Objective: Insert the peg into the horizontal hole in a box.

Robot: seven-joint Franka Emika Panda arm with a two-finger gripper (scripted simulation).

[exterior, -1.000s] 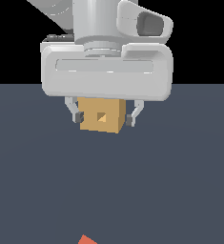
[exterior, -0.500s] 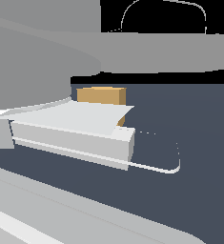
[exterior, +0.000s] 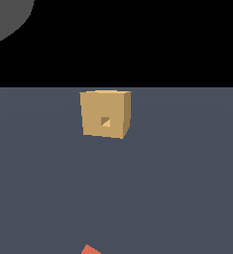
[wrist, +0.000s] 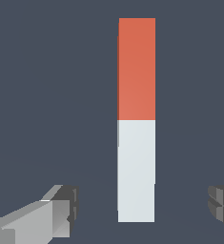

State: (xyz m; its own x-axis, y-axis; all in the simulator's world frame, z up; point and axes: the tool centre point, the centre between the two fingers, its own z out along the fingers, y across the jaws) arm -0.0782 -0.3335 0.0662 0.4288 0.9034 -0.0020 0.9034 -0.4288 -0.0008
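Two views were examined. In the exterior view the tan box [exterior: 105, 113] sits on the dark desk [exterior: 187, 188] with the face bearing the small square hole [exterior: 105, 121] turned toward the camera, so the opening can be approached horizontally across the desk. Only an orange-red corner of the peg [exterior: 89, 249] shows at the lower edge of this view, well apart from the box; the pincer itself is not visible here, and a grey shape at the upper corner cannot be identified. In the wrist view the peg [wrist: 136, 119] lies flat on the desk, one half orange-red and the other whitish. The pincer [wrist: 144, 209] hangs over its whitish end with both fingers [wrist: 56, 214] spread wide, one on each side of the bar and neither touching it, an arrangement judged to suit a grasp across the narrow section. Nothing is gripped. Assessment: pickup not yet made; insertion remains wholly outstanding.
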